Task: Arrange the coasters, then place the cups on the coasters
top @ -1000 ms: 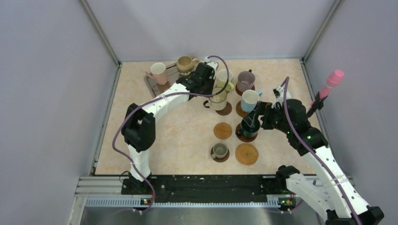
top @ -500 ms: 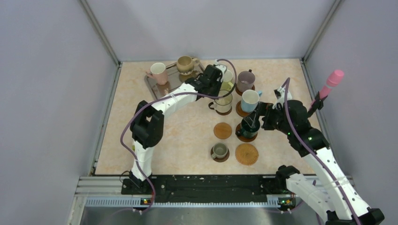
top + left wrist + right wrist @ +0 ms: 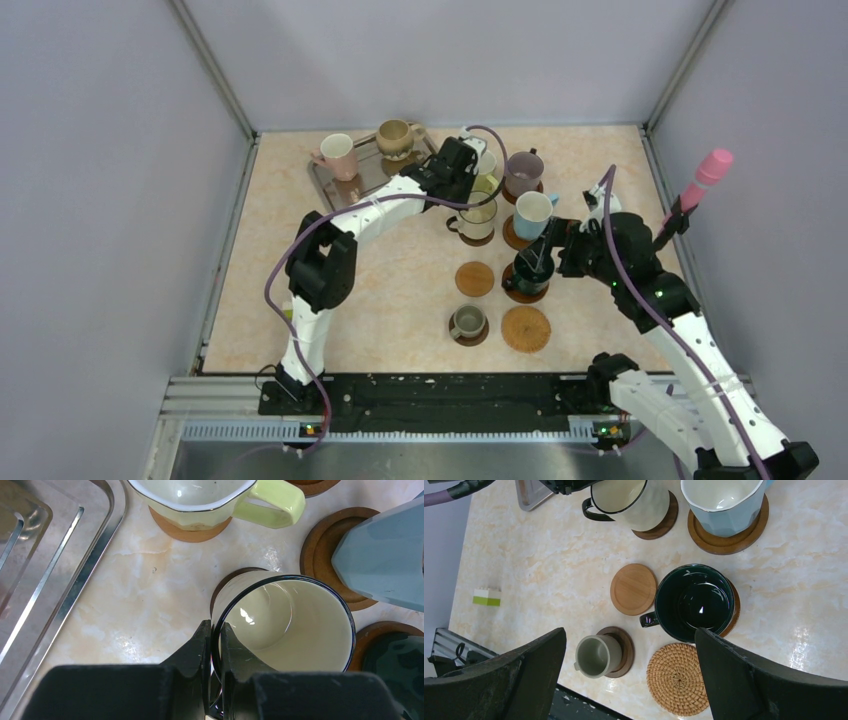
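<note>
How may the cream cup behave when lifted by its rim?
The cream cup looks glazed, so probably slippery. The left gripper pinches only one side of the rim, so it may tilt. Likely rigid ceramic, breakable.

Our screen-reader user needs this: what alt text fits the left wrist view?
The left gripper pinches the dark rim of a cream mug, a dark coaster under it. Beyond stand a yellow-green mug and a blue mug on coasters; a metal tray lies at left.

Teal cup (image 3: 694, 602) on coaster (image 3: 735, 607), grey cup (image 3: 595, 655) nearby
</note>
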Available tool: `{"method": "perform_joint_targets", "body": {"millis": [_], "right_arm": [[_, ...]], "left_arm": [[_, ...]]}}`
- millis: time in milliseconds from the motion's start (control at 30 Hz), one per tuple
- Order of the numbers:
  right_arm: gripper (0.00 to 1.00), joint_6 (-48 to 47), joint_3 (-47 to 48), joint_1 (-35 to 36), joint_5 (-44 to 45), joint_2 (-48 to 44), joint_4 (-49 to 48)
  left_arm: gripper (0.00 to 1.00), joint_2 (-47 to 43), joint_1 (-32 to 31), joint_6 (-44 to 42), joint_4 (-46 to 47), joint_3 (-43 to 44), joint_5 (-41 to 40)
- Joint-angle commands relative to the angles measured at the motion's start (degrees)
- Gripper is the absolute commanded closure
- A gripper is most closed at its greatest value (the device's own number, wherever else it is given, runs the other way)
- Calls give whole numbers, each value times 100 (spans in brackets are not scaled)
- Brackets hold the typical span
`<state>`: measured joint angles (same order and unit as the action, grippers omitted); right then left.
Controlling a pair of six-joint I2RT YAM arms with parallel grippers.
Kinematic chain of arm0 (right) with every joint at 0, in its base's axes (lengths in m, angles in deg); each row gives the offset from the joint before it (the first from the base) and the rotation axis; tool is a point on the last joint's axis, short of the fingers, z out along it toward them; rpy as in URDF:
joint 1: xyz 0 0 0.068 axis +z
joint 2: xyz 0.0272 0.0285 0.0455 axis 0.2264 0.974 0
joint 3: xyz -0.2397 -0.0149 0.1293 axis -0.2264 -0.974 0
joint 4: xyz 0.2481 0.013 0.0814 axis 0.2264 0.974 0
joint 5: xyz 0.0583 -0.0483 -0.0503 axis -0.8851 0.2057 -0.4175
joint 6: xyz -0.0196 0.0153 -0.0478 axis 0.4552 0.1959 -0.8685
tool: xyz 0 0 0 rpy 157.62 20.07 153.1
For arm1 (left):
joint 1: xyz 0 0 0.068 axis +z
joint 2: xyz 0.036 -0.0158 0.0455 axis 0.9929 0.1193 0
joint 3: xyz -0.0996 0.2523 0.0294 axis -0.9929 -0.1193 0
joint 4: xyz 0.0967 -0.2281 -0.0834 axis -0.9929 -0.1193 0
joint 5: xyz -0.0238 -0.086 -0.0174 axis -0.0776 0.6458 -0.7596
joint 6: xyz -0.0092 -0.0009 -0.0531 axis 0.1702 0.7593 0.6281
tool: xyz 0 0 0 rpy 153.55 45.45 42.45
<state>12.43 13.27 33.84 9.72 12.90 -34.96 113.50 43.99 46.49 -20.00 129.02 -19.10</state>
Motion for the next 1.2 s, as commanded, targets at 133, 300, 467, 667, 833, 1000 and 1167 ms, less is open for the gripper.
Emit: {"method": "perform_joint_targets", "body": {"millis": [133, 300, 467, 667, 833, 1000, 1167], "right_arm": [[1, -70, 191, -46, 51, 21, -158], [1, -64, 191, -46, 43, 19, -158], [1, -66, 191, -50, 43, 17, -170], [1, -71, 172, -52, 53, 7, -162], [1, -78, 165, -45, 69, 1, -165], [1, -86, 143, -48, 81, -27, -161], [1, -99, 115, -45, 104, -40, -167]], "left_arm": [[100, -74, 5, -78, 290, 320, 71], [100, -41, 3, -101, 270, 308, 54], [100, -11, 3, -92, 277, 301, 87], [100, 27, -1, -78, 298, 302, 103], [100, 49, -3, -78, 310, 309, 100], [100, 114, 5, -78, 320, 307, 78], [100, 146, 5, -44, 334, 303, 90]]}}
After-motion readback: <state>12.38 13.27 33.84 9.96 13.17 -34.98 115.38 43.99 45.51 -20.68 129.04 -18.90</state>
